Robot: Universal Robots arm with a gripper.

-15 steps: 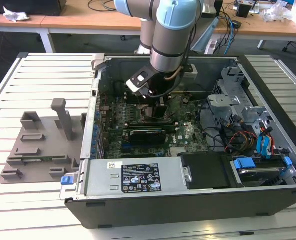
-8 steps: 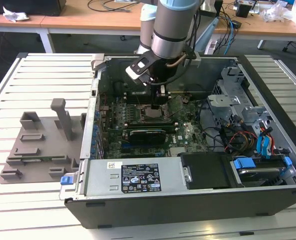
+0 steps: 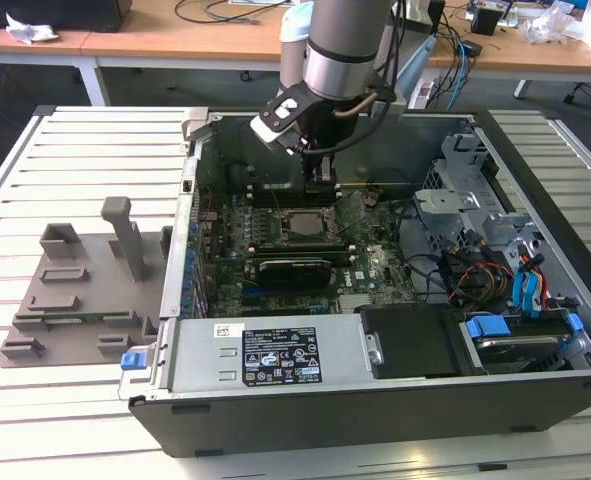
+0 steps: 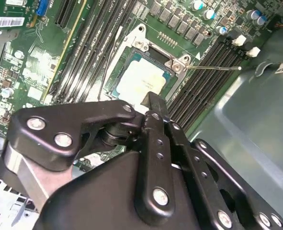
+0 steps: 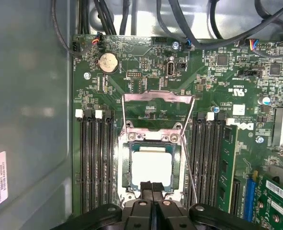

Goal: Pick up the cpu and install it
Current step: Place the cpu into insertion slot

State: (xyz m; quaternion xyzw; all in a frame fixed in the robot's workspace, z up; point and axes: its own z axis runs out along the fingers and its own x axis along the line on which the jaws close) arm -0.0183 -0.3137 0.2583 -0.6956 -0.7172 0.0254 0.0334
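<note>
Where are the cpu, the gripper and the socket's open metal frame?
cpu (image 5: 152, 164), first wrist view: middle of its silvery top.
gripper (image 5: 152, 184), first wrist view: where its shut fingertips meet.
metal frame (image 5: 158, 96), first wrist view: crossbar at its free end.

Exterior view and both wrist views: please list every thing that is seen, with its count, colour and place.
table: one, white, slatted.
case: one, dark grey, open, on the table.
tray: one, grey, on the table at the exterior view's left of the case.
motherboard: one, green, inside the case.
socket: one, metal-framed, cover standing open, on the motherboard.
cpu: one, silvery-white, lying in the socket.
arm: one, silver-grey, reaching into the case.
gripper: one, black, shut, over the cpu's edge.
</note>
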